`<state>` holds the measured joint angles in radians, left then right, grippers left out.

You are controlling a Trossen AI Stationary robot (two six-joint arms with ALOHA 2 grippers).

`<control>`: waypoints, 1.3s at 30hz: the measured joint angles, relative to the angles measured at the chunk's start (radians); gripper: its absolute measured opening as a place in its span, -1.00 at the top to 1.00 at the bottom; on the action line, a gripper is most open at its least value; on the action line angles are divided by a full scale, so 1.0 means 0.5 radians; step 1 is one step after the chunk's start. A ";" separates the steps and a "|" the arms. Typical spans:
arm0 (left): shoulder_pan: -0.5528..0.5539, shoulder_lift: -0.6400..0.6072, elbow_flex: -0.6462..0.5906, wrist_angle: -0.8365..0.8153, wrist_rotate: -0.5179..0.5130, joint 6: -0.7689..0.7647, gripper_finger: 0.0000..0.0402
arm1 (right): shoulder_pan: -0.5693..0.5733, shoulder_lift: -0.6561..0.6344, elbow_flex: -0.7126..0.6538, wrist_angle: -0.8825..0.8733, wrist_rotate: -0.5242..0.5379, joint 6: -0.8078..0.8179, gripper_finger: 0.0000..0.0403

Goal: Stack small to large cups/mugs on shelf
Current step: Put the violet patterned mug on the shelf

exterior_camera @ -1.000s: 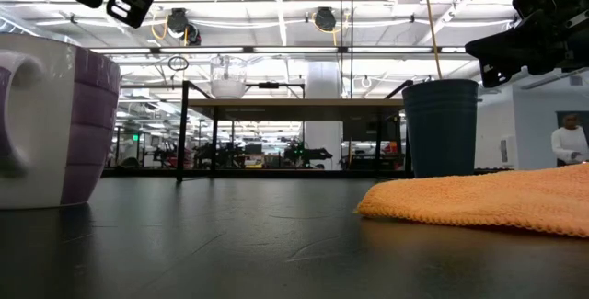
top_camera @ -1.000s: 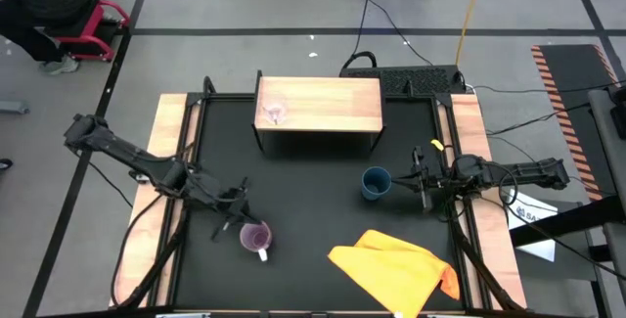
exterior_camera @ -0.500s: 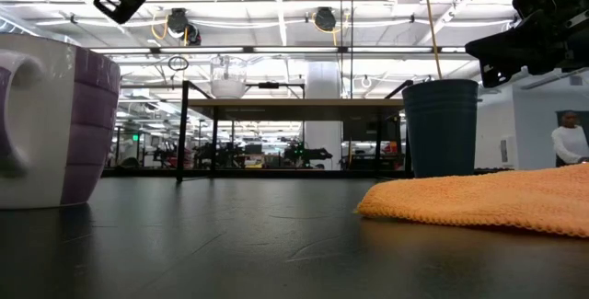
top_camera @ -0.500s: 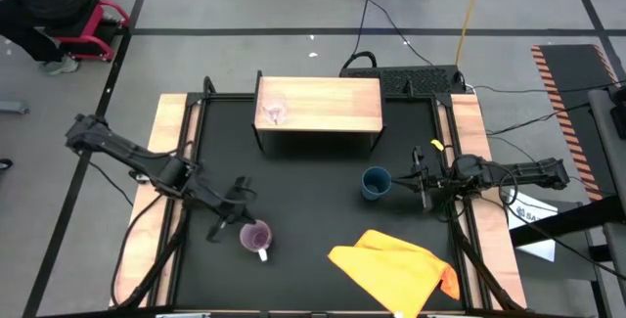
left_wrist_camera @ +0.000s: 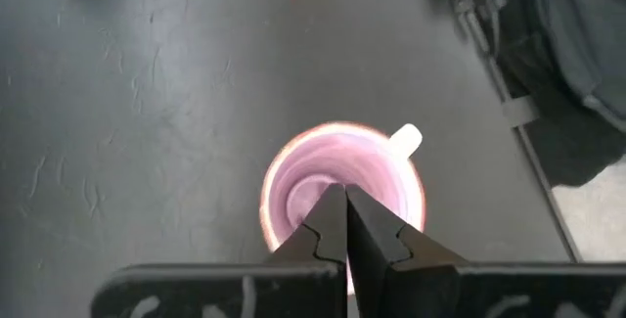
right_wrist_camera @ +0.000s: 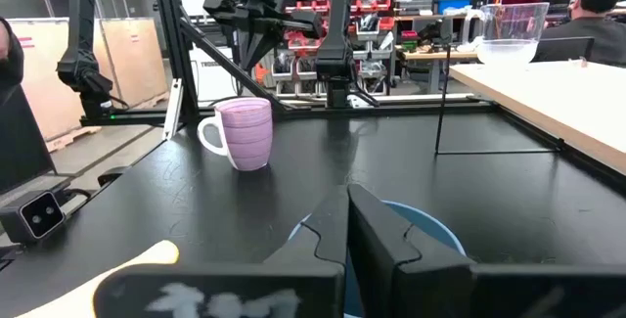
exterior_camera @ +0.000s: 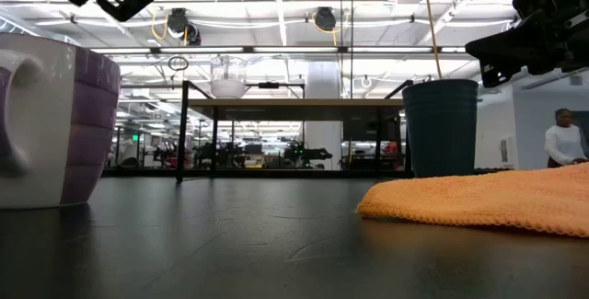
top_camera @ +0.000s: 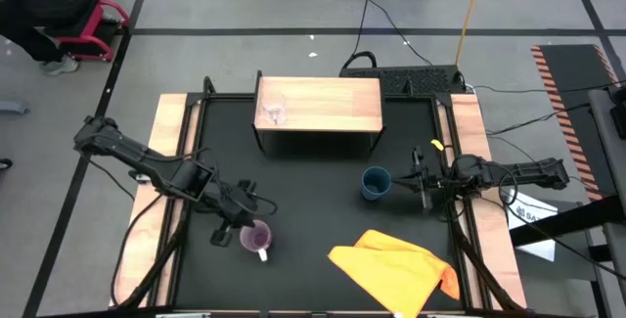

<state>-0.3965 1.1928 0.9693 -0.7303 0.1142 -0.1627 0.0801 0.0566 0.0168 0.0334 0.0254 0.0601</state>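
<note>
left gripper: the left gripper [top_camera: 245, 207] hangs right over the light purple ceramic mug with a handle [top_camera: 256, 238], fingers pressed together with nothing between them. From the left wrist view the closed fingertips [left_wrist_camera: 346, 222] point straight down into the mug's open mouth [left_wrist_camera: 342, 201], above it and not gripping it.

right gripper: the right gripper [top_camera: 406, 179] sits just beside the dark blue cup [top_camera: 375, 183], on the side toward the right rail. Fingers are pinched closed here too and it's not holding anything. In the right wrist view the tips [right_wrist_camera: 347, 222] are right at the cup's rim [right_wrist_camera: 430, 232]; can't tell if they actually touch it.

purple mug: standing upright on the black table top [top_camera: 313, 201], front left area, handle pointing toward the table's front edge. Well apart from the shelf.

blue cup: upright on the table, right of centre, in front of the shelf's right end, not on it.

clear glass: the tiny clear glass [top_camera: 276, 113] is on the shelf, near its left end.

shelf: low shelf with a light wooden top on black legs [top_camera: 323, 103], at the back of the table. Only the glass on it.

other stuff: a crumpled orange-yellow cloth [top_camera: 396, 269] lies at the front right of the table, near the blue cup but not touching. A person in a white top [exterior_camera: 562, 139] shows far off in the room in the low view.
</note>
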 joint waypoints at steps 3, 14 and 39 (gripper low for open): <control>0.016 0.025 0.028 -0.065 -0.001 0.018 1.00 | 0.000 0.000 0.000 0.000 0.000 0.000 1.00; 0.107 0.025 0.030 -0.171 0.016 0.059 1.00 | 0.000 0.000 0.000 0.000 0.000 -0.001 1.00; 0.126 0.023 0.030 -0.177 0.060 0.047 0.79 | 0.000 0.000 0.000 0.000 0.000 -0.001 1.00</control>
<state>-0.3332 1.2041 0.9840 -0.8188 0.1443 -0.1391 0.0800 0.0566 0.0169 0.0333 0.0254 0.0597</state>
